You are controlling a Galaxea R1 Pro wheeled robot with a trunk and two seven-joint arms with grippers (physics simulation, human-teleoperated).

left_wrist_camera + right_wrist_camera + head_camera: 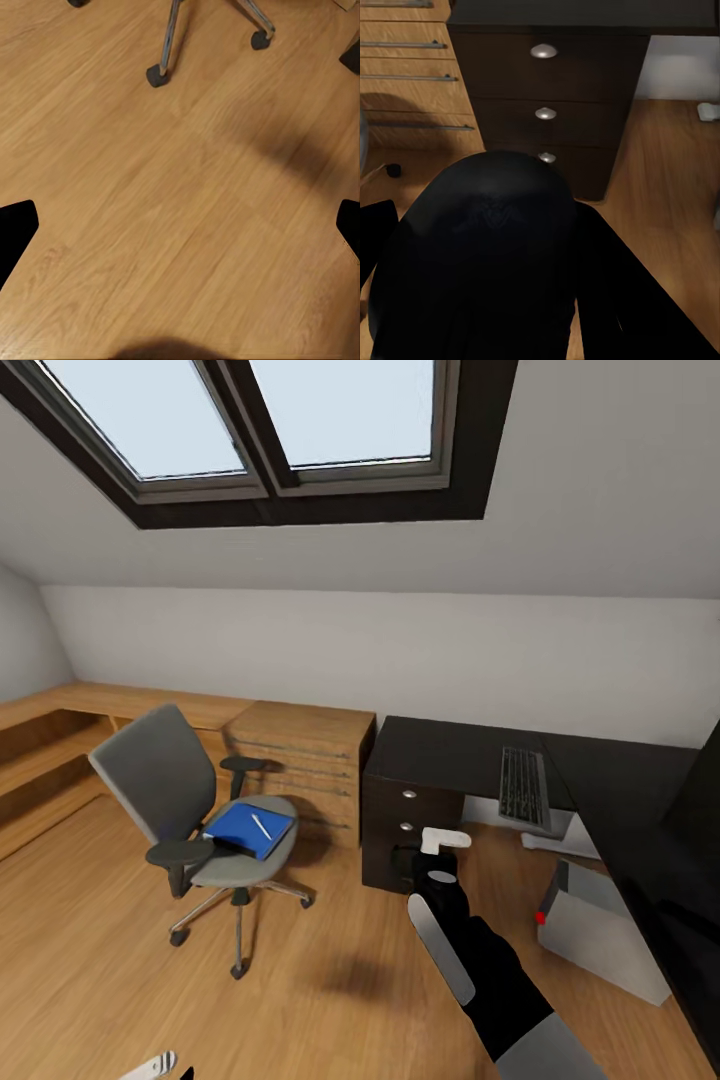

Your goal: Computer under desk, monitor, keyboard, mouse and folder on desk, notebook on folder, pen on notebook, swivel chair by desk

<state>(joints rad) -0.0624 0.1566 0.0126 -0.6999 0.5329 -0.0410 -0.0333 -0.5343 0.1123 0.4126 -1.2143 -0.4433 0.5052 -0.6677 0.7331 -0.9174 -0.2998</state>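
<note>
Between right gripper (484, 247) fingers, mouse (487, 225)

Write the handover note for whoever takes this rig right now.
Left gripper: open, empty, over the floor.
Right gripper: shut on the mouse, facing the desk drawers.
Done: keyboard on the desk, computer under it.
On the swivel chair: folder, pen, probably the notebook at the folder's edge.
Left: place mouse, move folder, stack notebook and pen, bring chair over. Monitor unclear.
</note>
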